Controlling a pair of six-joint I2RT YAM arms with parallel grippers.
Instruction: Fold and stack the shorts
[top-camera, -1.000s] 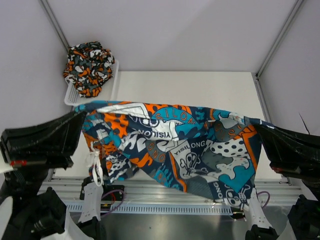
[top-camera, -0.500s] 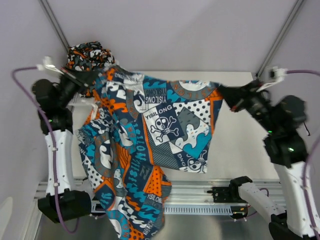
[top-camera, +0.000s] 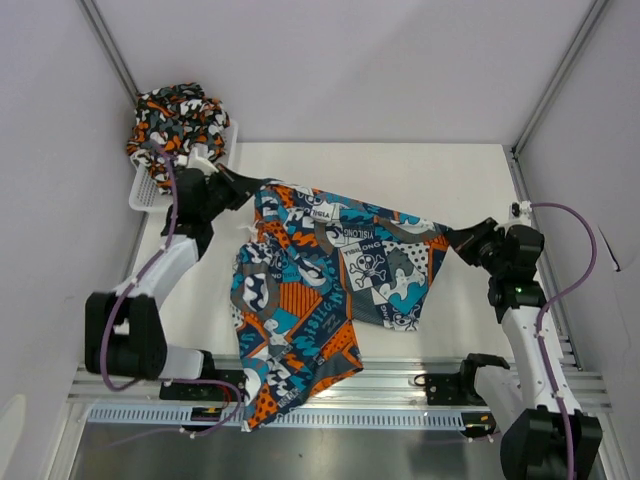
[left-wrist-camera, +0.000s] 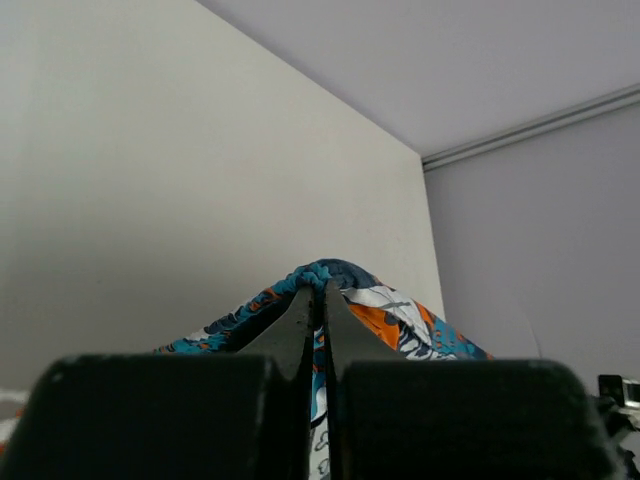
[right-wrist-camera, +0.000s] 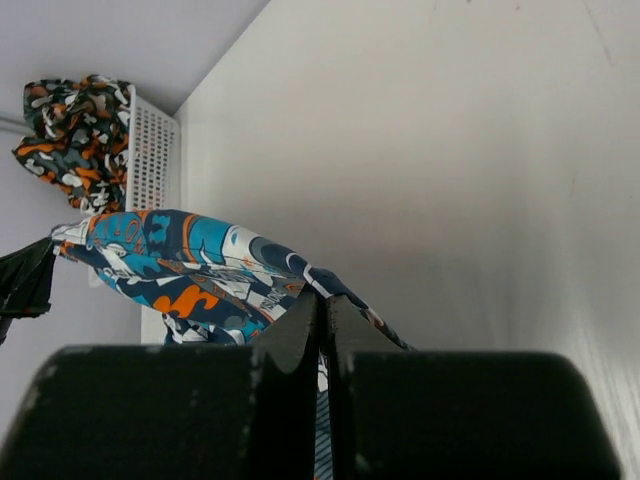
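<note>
The patchwork shorts (top-camera: 320, 280) hang stretched by 1 edge between the 2 arms, the rest draped over the table (top-camera: 470, 180) toward its near edge. The left fingers (top-camera: 238, 186) and right fingers (top-camera: 462, 240) each pinch a corner tight. Advised: keep that edge taut and level, lower both ends together, and lay the cloth flat. The camouflage shorts (top-camera: 178, 125) lie bunched in the basket (top-camera: 140, 195).

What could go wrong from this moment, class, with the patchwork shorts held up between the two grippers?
1. The left gripper and right gripper each pinch only a thin edge of the patchwork shorts; the cloth might slip out.
2. One leg droops past the near edge of the table over the metal rail, so it could snag.
3. The left arm is close to the white basket and may nudge it.
</note>
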